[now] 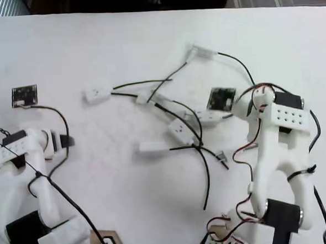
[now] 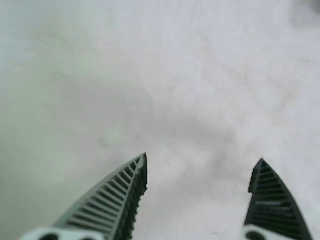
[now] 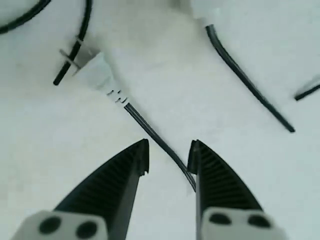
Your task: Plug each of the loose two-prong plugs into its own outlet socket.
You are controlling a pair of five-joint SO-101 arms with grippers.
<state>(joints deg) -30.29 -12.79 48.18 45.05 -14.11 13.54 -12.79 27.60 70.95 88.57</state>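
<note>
1. The right hand (image 3: 169, 147) is open just a little. The thin black cord (image 3: 150, 134) of a white plug (image 3: 95, 72) runs between its two fingers. The fingers do not look like they pinch it yet, so I think this hand holds nothing.
2. The left hand (image 2: 202, 160) is wide open and holds nothing. It hangs over a bare part of the bench (image 2: 150, 75).
3. The plug lies flat on the bench, just in front of the right hand. Its two prongs (image 3: 66, 56) point away from the hand and sit right by a second cord (image 3: 87, 20).
4. I think the job now is to pick up this plug. It is better to grab the white body than the thin cord. A cord bends, so the plug would swing and the prongs would be hard to aim.
5. The hand should go forward a bit, open more, and close on the flat sides of the plug.
6. The high view shows white sockets (image 1: 97, 94) (image 1: 181, 131) lying among the cords in the middle of the bench. I cannot tell which ones are free.
7. The prongs should line up with the holes and go in straight. A loose socket may slide away, so the left hand could hold it in place.
8. Lift slowly, so the second cord does not catch on the prongs.
</note>
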